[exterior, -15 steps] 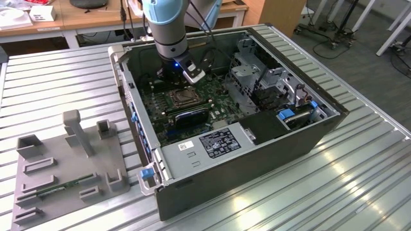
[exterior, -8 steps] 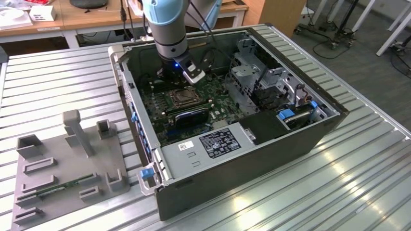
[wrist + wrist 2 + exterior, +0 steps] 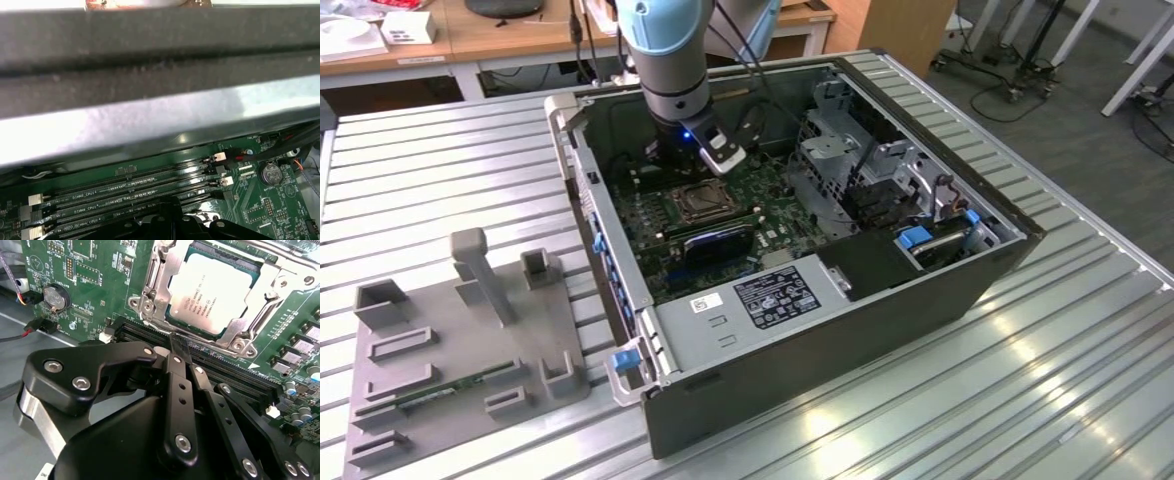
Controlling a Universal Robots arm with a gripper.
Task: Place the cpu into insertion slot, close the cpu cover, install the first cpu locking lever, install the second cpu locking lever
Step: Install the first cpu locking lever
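cpu (image 3: 216, 292) sits seated under the closed cpu cover (image 3: 159, 287), upper right of frame; hand (image 3: 179, 347) clenched empty, fingertips together for lever work.

- The arm (image 3: 670, 40) comes down steeply from the top of the exterior view, its pale blue link ending in a grey-and-black banded wrist (image 3: 675, 100).
- A small blue light glows on the wrist's lower part, just above the dark tool end.
- The gripper (image 3: 175, 351) points downward; in the second wrist view its black linkage bars and silver screw heads fill the foreground.
- Its two slim black fingers (image 3: 177, 347) lie pressed together, no gap between the tips, nothing between them.
- In the first wrist view the gripper's dark body (image 3: 165, 222) sits at the frame edge.
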